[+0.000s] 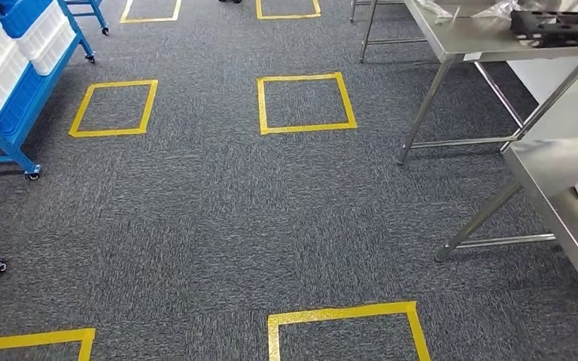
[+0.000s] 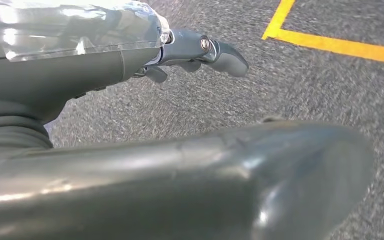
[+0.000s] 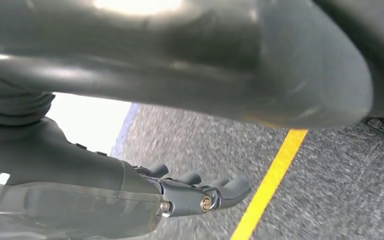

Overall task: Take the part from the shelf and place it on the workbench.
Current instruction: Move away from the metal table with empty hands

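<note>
Head view: blue shelf [image 1: 7,113] at left holds white bins [image 1: 0,64] (contents hidden). Two steel benches at right; far bench [image 1: 489,37] carries dark part [image 1: 561,26]. Left robot hand [image 2: 195,52] and right robot hand [image 3: 200,192]: fingers apart, holding nothing, over carpet [image 1: 211,210].

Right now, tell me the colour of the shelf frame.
Blue shelf frame, clearest in the head view.
</note>
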Motion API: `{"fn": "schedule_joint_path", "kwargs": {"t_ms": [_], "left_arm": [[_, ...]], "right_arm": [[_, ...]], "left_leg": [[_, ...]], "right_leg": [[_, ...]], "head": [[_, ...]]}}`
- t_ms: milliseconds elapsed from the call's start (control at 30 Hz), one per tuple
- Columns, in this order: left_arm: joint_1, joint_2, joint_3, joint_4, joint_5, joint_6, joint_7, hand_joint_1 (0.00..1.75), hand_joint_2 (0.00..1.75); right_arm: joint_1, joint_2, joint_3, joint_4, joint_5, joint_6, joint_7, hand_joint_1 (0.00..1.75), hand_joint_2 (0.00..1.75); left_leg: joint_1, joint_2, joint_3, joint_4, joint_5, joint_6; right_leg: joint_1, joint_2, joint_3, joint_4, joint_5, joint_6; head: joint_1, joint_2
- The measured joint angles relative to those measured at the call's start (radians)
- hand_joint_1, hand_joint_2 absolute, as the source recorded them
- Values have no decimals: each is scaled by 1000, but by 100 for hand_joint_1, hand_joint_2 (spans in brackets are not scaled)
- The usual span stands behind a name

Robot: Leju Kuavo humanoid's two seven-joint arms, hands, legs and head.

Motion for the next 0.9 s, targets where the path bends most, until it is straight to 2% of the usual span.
{"fn": "schedule_joint_path", "kwargs": {"t_ms": [33, 67, 133, 200, 233, 267, 300, 333, 367, 400, 433, 467, 500, 533, 567, 600, 633, 700, 733, 767, 800, 833, 867, 900], "left_arm": [[1, 0, 2, 0, 2, 3, -1, 0, 0], [3, -1, 3, 0, 3, 4, -2, 0, 0], [2, -4, 5, 0, 4, 6, -6, 0, 0], [1, -7, 5, 0, 5, 7, -10, 0, 0], [1, -8, 6, 0, 5, 8, -12, 0, 0], [1, -8, 6, 0, 6, 8, -14, 0, 0], [2, -9, 6, 0, 7, 8, -17, 0, 0], [3, -10, 7, 0, 9, 8, -19, 0, 0], [4, -12, 8, 0, 11, 8, -23, 0, 0], [4, -15, 10, 0, 14, 8, -26, 0, 0], [3, -17, 11, 0, 15, 8, -29, 0, 0], [3, -19, 12, 0, 16, 8, -32, 0, 0], [4, -20, 13, 0, 17, 6, -34, 0, 0], [6, -21, 14, 0, 20, 2, -39, 0, 0], [8, -22, 17, 0, 23, -5, -45, 0, 0], [10, -22, 19, 0, 28, -16, -52, 0, 0], [11, -22, 21, 0, 34, -30, -60, 0, 0], [12, -21, 23, 0, 43, -61, -75, 0, 0], [12, -20, 24, 0, 46, -77, -80, 0, 0], [14, -19, 25, 0, 48, -91, -85, 0, 0], [15, -17, 25, 0, 49, -103, -89, 0, 0], [18, -16, 25, 0, 51, -116, -93, 0, 0], [20, -13, 25, 0, 52, -127, -95, 0, 0], [20, -10, 25, 0, 53, -137, -98, 0, 0]], "right_arm": [[-3, 1, 2, 0, 2, -1, 3, 0, 0], [-6, 1, 4, 0, 3, -4, 7, 0, 0], [-8, 4, 7, 0, 5, -8, 12, 0, 0], [-6, 7, 7, 0, 6, -10, 17, 0, 0], [-6, 8, 8, 0, 6, -11, 19, 0, 0], [-6, 8, 8, 0, 6, -11, 21, 0, 0], [-6, 8, 8, 0, 7, -9, 20, 0, 0], [-6, 8, 8, 1, 7, -8, 18, 0, 0], [-6, 7, 8, 1, 8, -5, 14, 0, 0], [-5, 6, 8, 1, 8, -1, 8, 0, 0], [-4, 5, 9, 2, 8, 1, 4, 0, 0], [-3, 4, 9, 2, 8, 4, 0, 0, 0], [-4, 4, 9, 3, 8, 5, -3, 0, 0], [-6, 4, 9, 3, 7, 6, -5, 0, 0], [-7, 3, 9, 3, 6, 6, -7, 0, 0], [-8, 3, 8, 3, 4, 6, -9, 0, 0], [-8, 3, 8, 3, 0, 6, -10, 0, 0], [-3, 0, 8, 3, -9, 5, -11, 0, 0], [-1, -1, 7, 4, -14, 4, -11, 0, 0], [1, -3, 6, 4, -19, 4, -11, 0, 0], [1, -4, 5, 4, -23, 3, -10, 0, 0], [1, -5, 4, 4, -29, 3, -10, 0, 0], [0, -6, 3, 4, -34, 2, -10, 0, 0], [0, -6, 0, 4, -39, 1, -11, 0, 0]], "left_leg": [[0, -11, -2, -1, 3, 7], [1, -20, -3, -5, 5, 13], [5, -40, -2, -13, 12, 26], [5, -59, -5, -14, 17, 32], [4, -71, -7, -13, 18, 34], [3, -83, -8, -12, 18, 35], [3, -96, -9, -10, 18, 34], [2, -111, -8, -8, 18, 34], [3, -125, -7, -6, 17, 33], [2, -139, -7, -4, 17, 30], [2, -152, -10, -1, 17, 26], [2, -162, -13, 2, 18, 20], [3, -172, -18, 3, 20, 13], [4, -182, -22, 2, 22, 6], [6, -183, -25, 3, 22, 0], [5, -168, -31, 12, 16, -4], [4, -142, -45, 40, -4, -8], [3, -86, -99, 156, -71, -13], [4, -74, -132, 228, -104, -16], [6, -71, -156, 282, -122, -19], [7, -68, -162, 301, -122, -20], [8, -64, -145, 276, -102, -20], [8, -55, -110, 215, -70, -19], [7, -34, -66, 136, -39, -16]], "right_leg": [[-1, -8, 2, -1, 0, 5], [-3, -4, 3, 3, -5, 10], [-9, 38, -14, 47, -40, 21], [-13, 90, -73, 170, -108, 26], [-14, 99, -108, 240, -136, 27], [-14, 102, -133, 288, -147, 27], [-14, 104, -141, 299, -136, 26], [-15, 106, -128, 268, -105, 24], [-15, 116, -100, 203, -63, 22], [-17, 139, -68, 131, -30, 19], [-18, 161, -44, 73, -7, 16], [-17, 179, -30, 38, 3, 14], [-16, 187, -27, 26, 1, 10], [-14, 179, -27, 24, 3, 7], [-15, 167, -27, 22, 6, 1], [-16, 155, -25, 18, 9, -7], [-16, 140, -24, 14, 11, -15], [-13, 109, -24, 10, 12, -27], [-10, 94, -25, 10, 11, -29], [-8, 79, -25, 10, 11, -30], [-6, 65, -26, 10, 10, -31], [-5, 52, -25, 11, 9, -30], [-5, 40, -22, 11, 8, -29], [-3, 29, -19, 11, 5, -27]], "head": [[0, 0], [0, 0], [0, 0], [0, 0], [0, 0], [0, 0], [0, 0], [0, 0], [0, 0], [0, 0], [0, 0], [0, 0], [0, 0], [0, 0], [0, 0], [0, 0], [0, 0], [0, 0], [0, 0], [0, 0], [0, 0], [0, 0], [0, 0], [0, 0]]}}
